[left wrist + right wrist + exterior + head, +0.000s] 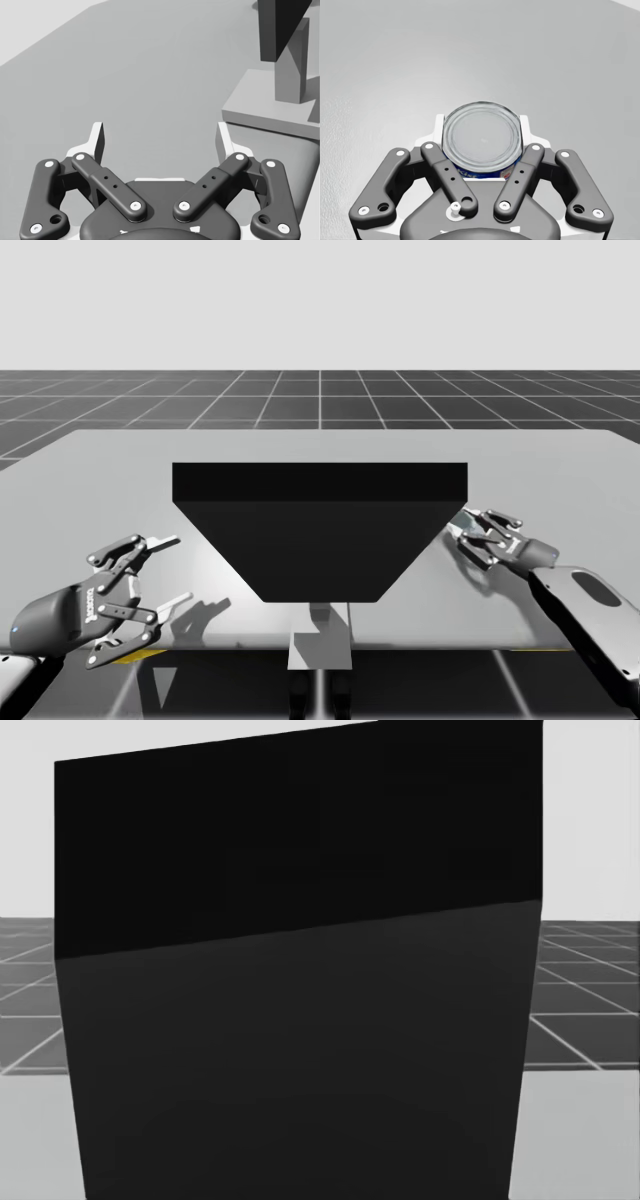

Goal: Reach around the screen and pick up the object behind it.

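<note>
Centrally on the grey desk [120,470] stands the wide black screen [320,530]; our left tool [172,568] hovers near the front left corner, fingers apart, and our right tool [466,530], beside the screen's right end, clamps the short blue-sided can [481,137].

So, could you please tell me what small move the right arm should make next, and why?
Probably lift straight up a little: my right tool is shut on the low round can, touching it from two sides, so the grasp looks ready.
</note>
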Controlling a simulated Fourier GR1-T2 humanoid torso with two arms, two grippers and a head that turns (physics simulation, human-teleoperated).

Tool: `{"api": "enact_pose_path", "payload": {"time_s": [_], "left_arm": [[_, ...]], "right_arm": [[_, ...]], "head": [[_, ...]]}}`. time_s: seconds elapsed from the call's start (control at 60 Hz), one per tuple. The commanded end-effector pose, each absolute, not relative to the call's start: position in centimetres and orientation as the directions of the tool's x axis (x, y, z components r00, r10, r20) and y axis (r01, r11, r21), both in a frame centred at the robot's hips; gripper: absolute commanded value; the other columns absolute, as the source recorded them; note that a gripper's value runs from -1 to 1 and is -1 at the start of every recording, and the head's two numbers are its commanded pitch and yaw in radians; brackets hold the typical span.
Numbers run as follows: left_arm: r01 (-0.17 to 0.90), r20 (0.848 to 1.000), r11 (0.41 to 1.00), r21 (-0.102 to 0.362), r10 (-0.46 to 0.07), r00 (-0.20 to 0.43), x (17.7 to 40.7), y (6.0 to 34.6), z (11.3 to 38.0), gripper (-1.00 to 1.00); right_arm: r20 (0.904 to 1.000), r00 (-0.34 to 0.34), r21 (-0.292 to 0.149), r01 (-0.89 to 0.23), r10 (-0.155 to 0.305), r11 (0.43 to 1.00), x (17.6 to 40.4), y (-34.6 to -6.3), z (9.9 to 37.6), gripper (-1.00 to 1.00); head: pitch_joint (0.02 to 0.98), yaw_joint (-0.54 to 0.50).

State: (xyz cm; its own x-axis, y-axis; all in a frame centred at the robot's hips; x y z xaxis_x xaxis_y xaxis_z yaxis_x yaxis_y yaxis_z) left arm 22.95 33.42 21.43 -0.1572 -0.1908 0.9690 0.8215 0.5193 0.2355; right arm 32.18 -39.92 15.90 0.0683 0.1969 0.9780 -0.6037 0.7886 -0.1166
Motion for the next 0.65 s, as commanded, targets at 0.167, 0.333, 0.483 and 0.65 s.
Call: {"api": "enact_pose_path", "payload": {"time_s": [0.167, 0.333, 0.483, 0.65], "left_arm": [[0.833, 0.969, 0.502, 0.233, -0.19, -0.157, 22.9, 33.3, 21.6, -1.0], [0.832, 0.969, 0.502, 0.237, -0.19, -0.161, 22.9, 33.3, 21.8, -1.0], [0.836, 0.968, 0.493, 0.241, -0.186, -0.17, 22.5, 33.0, 22.1, -1.0], [0.84, 0.963, 0.477, 0.26, -0.19, -0.19, 22.0, 32.5, 22.7, -1.0]], "right_arm": [[0.9705, -0.132, -0.238, -0.392, 0.202, 0.889, 31.7, -44.4, 24.5, 0.96], [0.9483, -0.235, -0.285, -0.334, 0.213, 0.899, 30.9, -44.1, 28.1, 0.99], [0.9068, -0.345, -0.341, -0.261, 0.243, 0.903, 30.2, -42.3, 31.2, 1.0], [0.8551, -0.458, -0.354, -0.172, 0.243, 0.919, 29.2, -40.9, 35.7, 1.0]], "head": [[0.227, -0.03], [0.224, -0.03], [0.223, -0.03], [0.223, -0.04]]}}
